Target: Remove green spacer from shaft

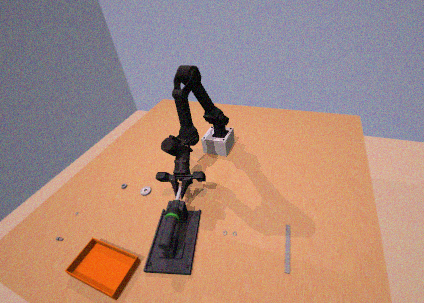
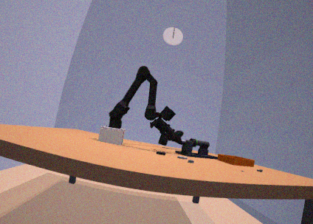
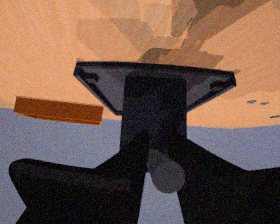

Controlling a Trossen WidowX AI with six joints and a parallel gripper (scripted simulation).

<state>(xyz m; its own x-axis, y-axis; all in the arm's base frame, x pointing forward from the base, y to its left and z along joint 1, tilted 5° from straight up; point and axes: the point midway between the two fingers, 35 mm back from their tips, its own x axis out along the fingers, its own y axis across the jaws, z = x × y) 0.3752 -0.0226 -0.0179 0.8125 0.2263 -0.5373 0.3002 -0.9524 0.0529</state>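
My gripper [image 1: 180,192] [image 2: 181,140] [image 3: 157,136] is shut on the pale shaft [image 1: 178,193] [image 3: 168,176], at the robot-side end of the dark fixture. The shaft's rounded end shows between the fingers in the wrist view; its other end runs into the fixture and is hidden. The green spacer [image 1: 171,216] [image 2: 199,141] is a thin bright band up on the fixture, between the near block [image 2: 187,148] and the dark cylinder [image 1: 169,232] [image 2: 205,144]. Other spacers cannot be made out.
The fixture stands on a dark base plate [image 1: 192,240] [image 3: 105,95]. An orange tray [image 1: 102,269] [image 2: 236,160] [image 3: 58,111] is beside it. A pale ring [image 1: 145,191], small dark rings [image 1: 124,186] [image 1: 59,239] and a grey strip [image 1: 287,250] lie on the table.
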